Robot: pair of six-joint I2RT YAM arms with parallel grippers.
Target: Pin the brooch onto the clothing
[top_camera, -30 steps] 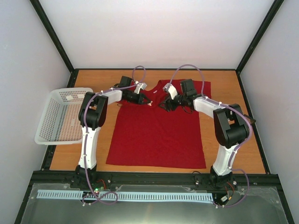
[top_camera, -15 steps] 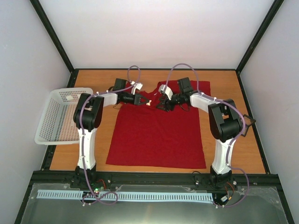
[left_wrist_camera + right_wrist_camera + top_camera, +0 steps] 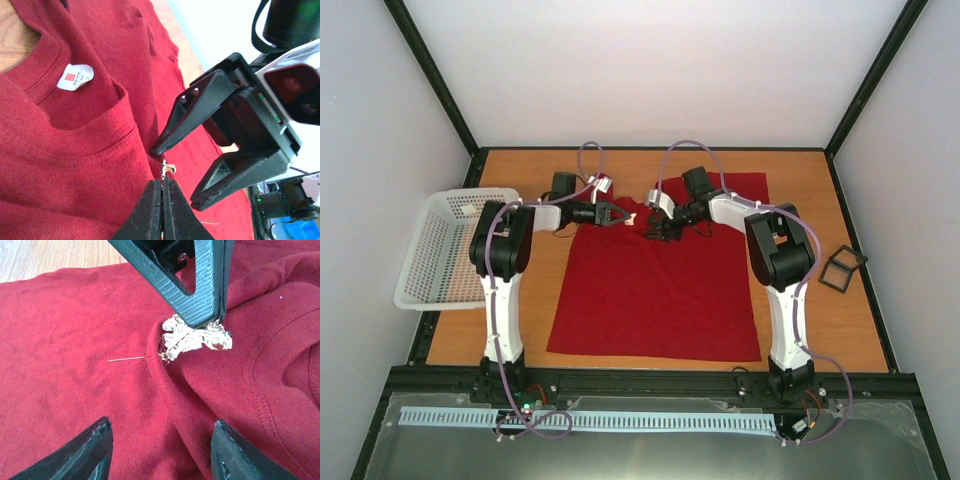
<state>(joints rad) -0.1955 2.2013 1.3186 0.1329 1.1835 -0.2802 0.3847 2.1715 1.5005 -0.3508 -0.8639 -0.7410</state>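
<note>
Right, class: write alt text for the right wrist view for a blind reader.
The left gripper pinches a gold brooch at a fold of the red T-shirt, its pin sticking out leftward. The open right gripper frames the bottom edge.

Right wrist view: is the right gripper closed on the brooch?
No, the right gripper has its fingers apart, short of the gold brooch, which the shut left gripper holds at a fold of the red T-shirt.

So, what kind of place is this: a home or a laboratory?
Probably a robot test cell in a laboratory, not a home: a wooden table boxed in by white panels and a black frame, with the left arm and right arm bolted at its near edge.
</note>
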